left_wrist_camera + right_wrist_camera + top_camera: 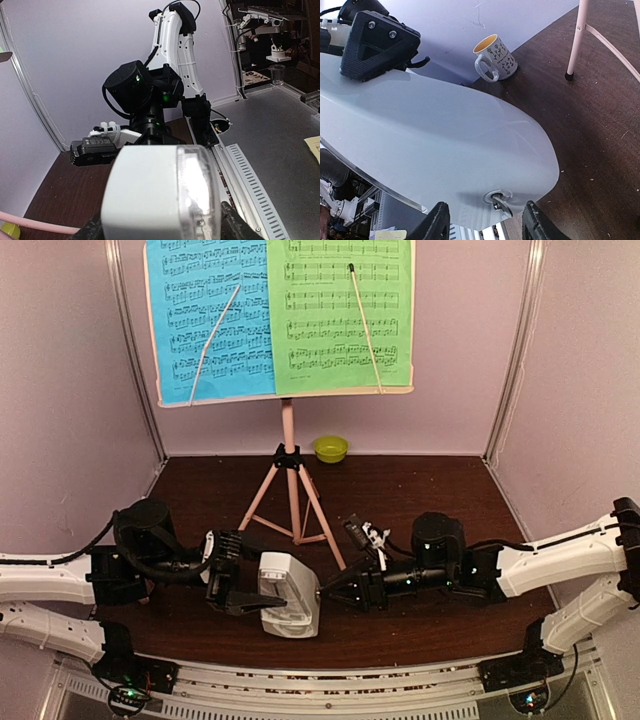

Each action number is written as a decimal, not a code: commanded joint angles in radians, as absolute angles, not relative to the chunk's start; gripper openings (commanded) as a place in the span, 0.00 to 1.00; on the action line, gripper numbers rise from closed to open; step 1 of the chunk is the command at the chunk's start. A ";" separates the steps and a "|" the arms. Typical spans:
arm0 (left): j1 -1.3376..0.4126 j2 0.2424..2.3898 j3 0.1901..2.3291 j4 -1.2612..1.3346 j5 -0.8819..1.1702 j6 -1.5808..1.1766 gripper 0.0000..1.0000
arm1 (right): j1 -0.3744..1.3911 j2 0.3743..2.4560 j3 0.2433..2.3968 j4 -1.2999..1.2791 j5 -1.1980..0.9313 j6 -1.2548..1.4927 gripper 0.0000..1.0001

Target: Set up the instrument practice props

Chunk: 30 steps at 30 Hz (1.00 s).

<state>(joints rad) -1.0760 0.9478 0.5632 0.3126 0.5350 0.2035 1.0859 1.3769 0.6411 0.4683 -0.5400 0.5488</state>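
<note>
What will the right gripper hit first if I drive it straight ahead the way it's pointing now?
The white metronome, held in the left gripper. Its side fills the right wrist view, with its small metal key just beyond the right gripper. Whether they touch yet is unclear.

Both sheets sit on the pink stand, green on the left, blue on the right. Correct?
Not quite: the top view shows the blue sheet on the left and the green sheet on the right. Both do sit on the pink stand.
</note>
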 commanded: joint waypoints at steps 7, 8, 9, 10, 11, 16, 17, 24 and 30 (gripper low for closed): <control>-1.072 0.921 0.623 0.485 0.548 0.203 0.27 | 1.061 1.395 0.612 0.541 -0.563 0.502 0.50; -1.072 0.920 0.624 0.486 0.547 0.203 0.27 | 1.060 1.397 0.613 0.549 -0.574 0.506 0.49; -1.072 0.920 0.625 0.487 0.546 0.204 0.26 | 1.062 1.401 0.615 0.562 -0.583 0.513 0.47; -1.072 0.920 0.625 0.488 0.544 0.204 0.26 | 1.061 1.408 0.614 0.574 -0.595 0.524 0.46; -1.072 0.920 0.625 0.487 0.543 0.207 0.27 | 1.061 1.414 0.615 0.586 -0.603 0.529 0.45; -1.072 0.921 0.635 0.478 0.537 0.216 0.27 | 1.060 1.436 0.612 0.621 -0.612 0.546 0.42; -1.072 0.920 0.637 0.477 0.538 0.216 0.26 | 1.060 1.442 0.613 0.626 -0.614 0.547 0.41; -1.072 0.922 0.640 0.479 0.535 0.212 0.26 | 1.060 1.469 0.616 0.672 -0.637 0.578 0.25; -1.072 0.922 0.638 0.472 0.536 0.217 0.26 | 1.059 1.470 0.610 0.700 -0.638 0.622 0.06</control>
<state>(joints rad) -1.0760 0.9478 0.5812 0.3141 0.5354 0.2035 1.0645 1.4631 0.6178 0.6312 -0.6239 0.5827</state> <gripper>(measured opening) 0.621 0.120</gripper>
